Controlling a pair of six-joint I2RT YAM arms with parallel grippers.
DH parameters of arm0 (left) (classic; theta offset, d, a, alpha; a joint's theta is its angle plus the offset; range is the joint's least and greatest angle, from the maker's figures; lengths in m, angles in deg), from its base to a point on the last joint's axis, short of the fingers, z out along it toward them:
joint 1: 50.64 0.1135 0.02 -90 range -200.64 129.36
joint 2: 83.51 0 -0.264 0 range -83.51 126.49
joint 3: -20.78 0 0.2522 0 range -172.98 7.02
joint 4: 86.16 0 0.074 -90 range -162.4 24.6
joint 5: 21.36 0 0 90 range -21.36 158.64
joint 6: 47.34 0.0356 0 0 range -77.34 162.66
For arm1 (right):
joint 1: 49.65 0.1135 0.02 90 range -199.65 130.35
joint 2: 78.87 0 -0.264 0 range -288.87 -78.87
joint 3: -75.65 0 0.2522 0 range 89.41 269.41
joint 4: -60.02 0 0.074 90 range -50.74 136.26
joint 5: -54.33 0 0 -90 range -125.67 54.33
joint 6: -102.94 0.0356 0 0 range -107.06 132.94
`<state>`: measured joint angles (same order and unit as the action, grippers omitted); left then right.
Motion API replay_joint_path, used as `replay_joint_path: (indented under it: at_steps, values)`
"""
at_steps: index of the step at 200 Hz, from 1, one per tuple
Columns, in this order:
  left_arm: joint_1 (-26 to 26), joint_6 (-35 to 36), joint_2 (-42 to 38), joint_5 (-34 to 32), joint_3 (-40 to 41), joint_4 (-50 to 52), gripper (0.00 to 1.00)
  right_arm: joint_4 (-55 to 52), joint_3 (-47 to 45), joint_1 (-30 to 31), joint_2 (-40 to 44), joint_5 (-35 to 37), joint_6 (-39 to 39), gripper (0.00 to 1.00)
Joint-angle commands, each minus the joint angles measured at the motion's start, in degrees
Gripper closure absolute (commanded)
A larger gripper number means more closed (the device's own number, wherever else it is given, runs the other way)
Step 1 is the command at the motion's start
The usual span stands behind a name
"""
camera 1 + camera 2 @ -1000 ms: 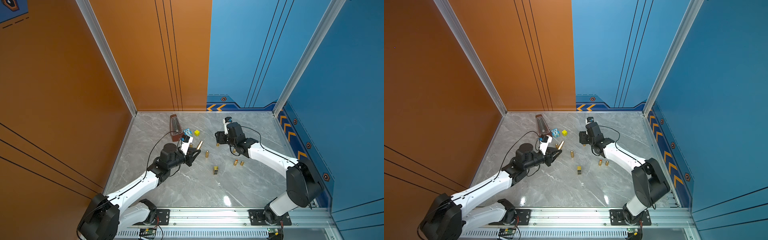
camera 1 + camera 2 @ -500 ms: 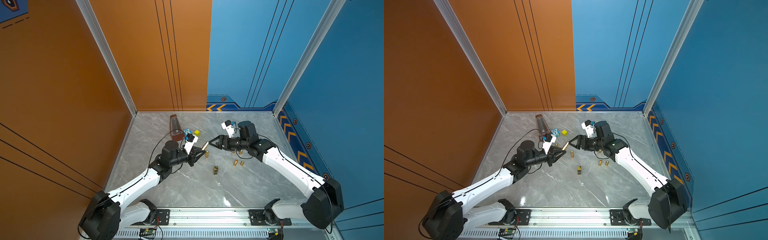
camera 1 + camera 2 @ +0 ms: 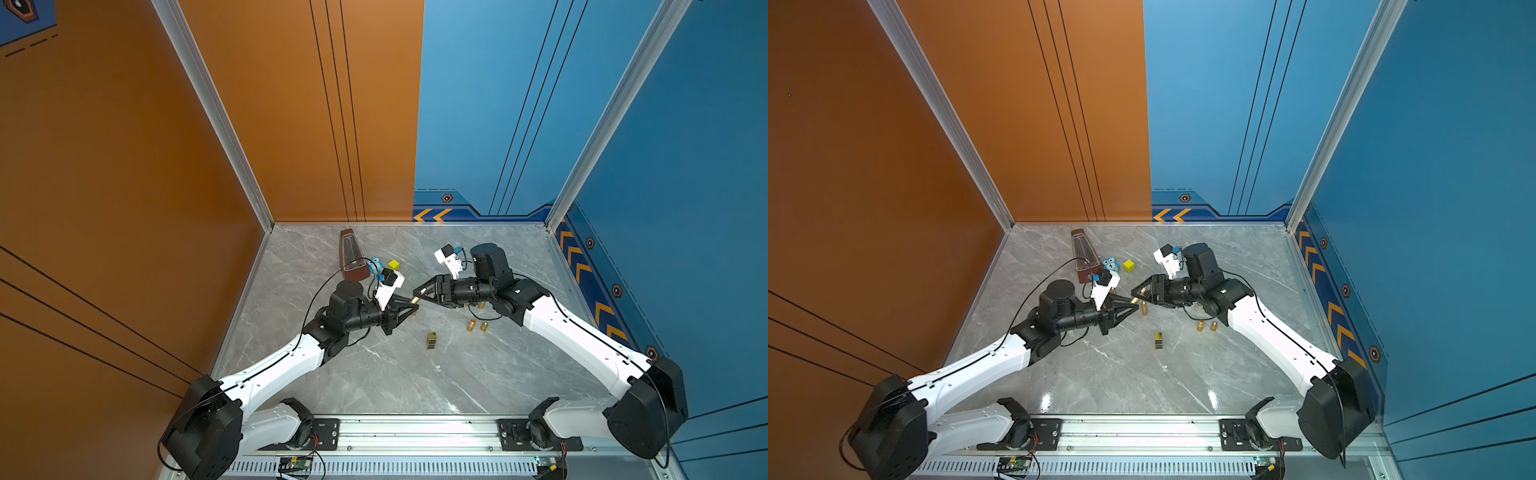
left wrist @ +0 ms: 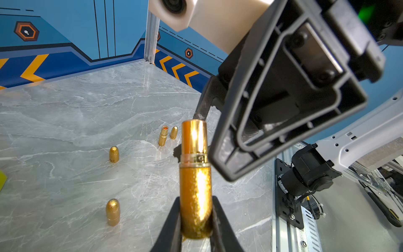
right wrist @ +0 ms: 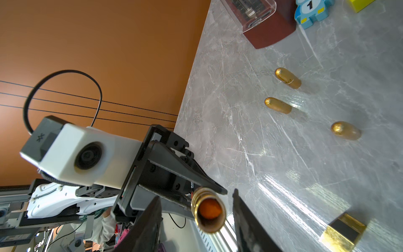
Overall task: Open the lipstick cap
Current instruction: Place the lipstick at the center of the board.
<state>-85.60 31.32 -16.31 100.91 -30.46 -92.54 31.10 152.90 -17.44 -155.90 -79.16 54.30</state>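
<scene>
My left gripper [image 4: 195, 201] is shut on the glittery gold base of a lipstick [image 4: 195, 185], held above the table near its middle in both top views [image 3: 414, 299] [image 3: 1135, 300]. The lipstick's smooth gold tube points at the right arm. In the right wrist view its end [image 5: 209, 212] is open and shows the orange stick inside. My right gripper [image 5: 197, 195] faces it, open. Its fingers [image 5: 242, 209] flank the tube's end with a gap on each side. No lipstick cap sits on the held tube.
Several bullet-shaped gold pieces [image 4: 114, 154] [image 4: 112, 211] [image 3: 484, 326] stand on the grey marble table [image 3: 374, 374], one beside an uncapped lipstick [image 4: 163, 135]. A square gold box [image 3: 431, 340] lies toward the front. A brown metronome [image 3: 353, 257], blue toy car [image 3: 376, 264] and yellow cube [image 3: 394, 264] sit behind the left arm.
The right arm swung from the back of the table over to the held lipstick, and its jaws now bracket the tube's end and have narrowed. The left gripper kept its hold.
</scene>
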Motion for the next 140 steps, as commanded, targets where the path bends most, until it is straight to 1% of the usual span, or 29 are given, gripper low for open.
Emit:
replay_joint_path:
  at_steps: [1, 18, 37, 57, 120, 140]
  values:
    - [-0.64, 1.38, 0.12, 1.15, -1.99, -0.93, 1.00, -1.97, 1.47, 0.09, -0.86, -1.21, -0.53, 0.54]
    - [-0.77, 1.32, 0.34, 1.37, -2.26, -0.90, 1.00, -1.96, 1.47, 0.22, -1.42, -1.47, -0.87, 0.56]
    - [-1.06, 1.49, 0.80, 1.54, -2.43, -0.95, 1.00, -1.79, 1.70, 0.20, -1.87, -1.19, -1.12, 0.61]
    - [-1.16, 1.58, 1.44, 1.95, -2.79, -0.90, 1.00, -1.56, 1.90, 0.13, -2.45, -0.84, -1.54, 0.63]
    - [-1.42, 1.84, 2.59, 1.23, -3.26, -0.89, 1.00, -0.26, 1.34, -0.57, -2.84, -0.99, -1.22, 0.78]
    - [-1.41, 1.93, 2.71, 0.46, -3.05, -0.92, 1.00, -0.39, 1.30, -0.77, -2.70, -0.85, -1.50, 0.81]
